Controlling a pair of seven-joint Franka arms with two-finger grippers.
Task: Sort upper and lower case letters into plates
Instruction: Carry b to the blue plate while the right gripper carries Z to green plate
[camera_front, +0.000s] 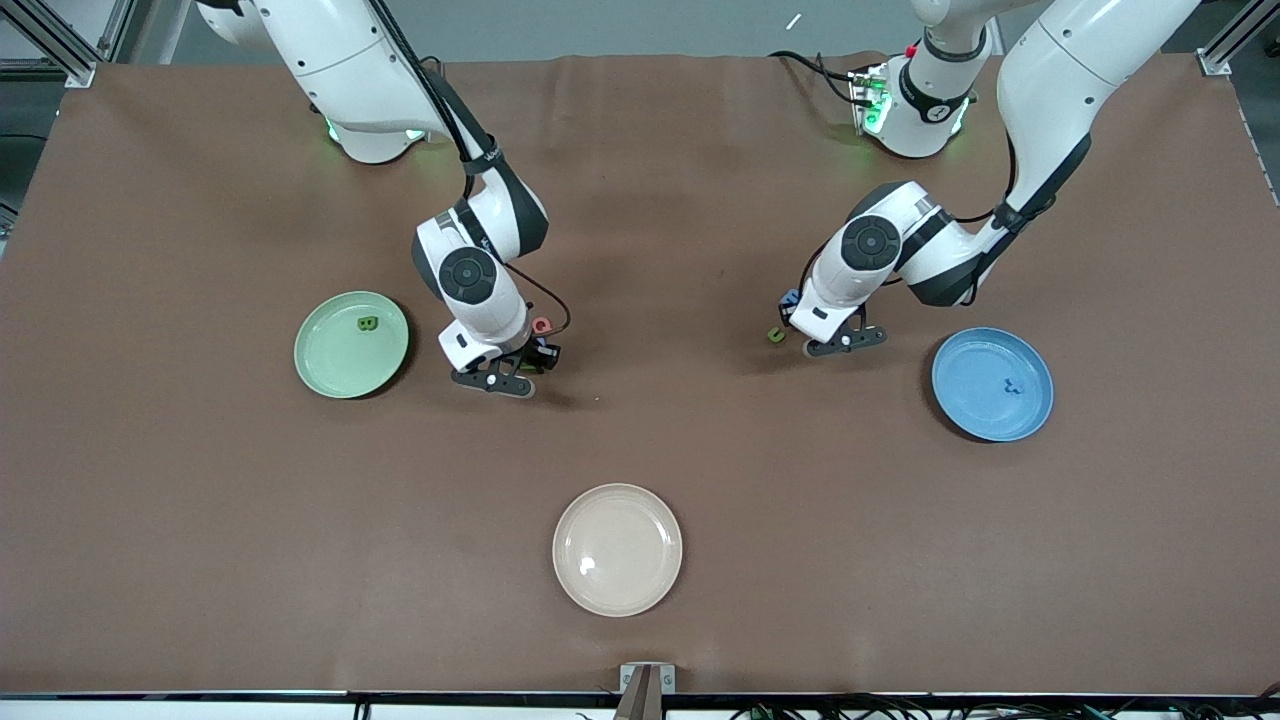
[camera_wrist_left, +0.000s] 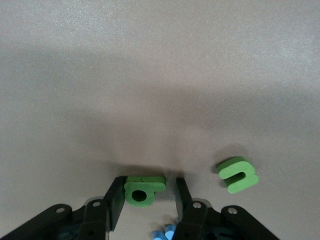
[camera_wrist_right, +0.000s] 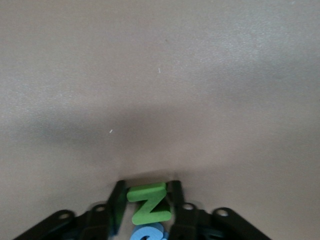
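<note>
Left gripper is lowered to the table, fingers spread around a small green foam letter with a round hole, apparently not yet pinched. A second green hooked letter lies just beside. Right gripper is seen clamped on a green foam "N", a blue letter touching beneath.

Mint green plate holds one green piece; sky blue plate one blue piece. A red letter lies by the right gripper.

Risk: the blue letter could be dragged along with the "N".
</note>
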